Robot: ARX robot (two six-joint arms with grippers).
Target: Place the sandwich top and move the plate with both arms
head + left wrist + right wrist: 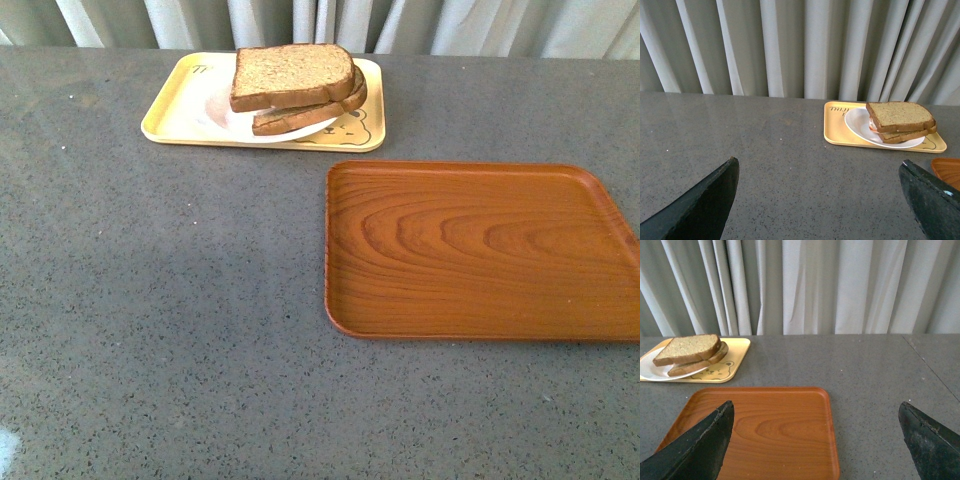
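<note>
The sandwich top [290, 74], a squarish brown slice, lies on top of a rounder brown slice [312, 114] on the white plate [225, 122]. The stack also shows in the left wrist view [899, 116] and in the right wrist view [687, 349]. The plate [857, 125] rests on the cream bear tray [170, 105]. Neither arm shows in the front view. My left gripper [819, 172] is open and empty over bare table, well short of the plate. My right gripper [816, 415] is open and empty above the wood-grain tray's near right corner.
The brown wood-grain tray [480, 250] lies at the right, with nothing on it. The cream tray [732, 360] sits at the back near grey curtains [330, 22]. The grey speckled table [150, 320] stretches to the left and front.
</note>
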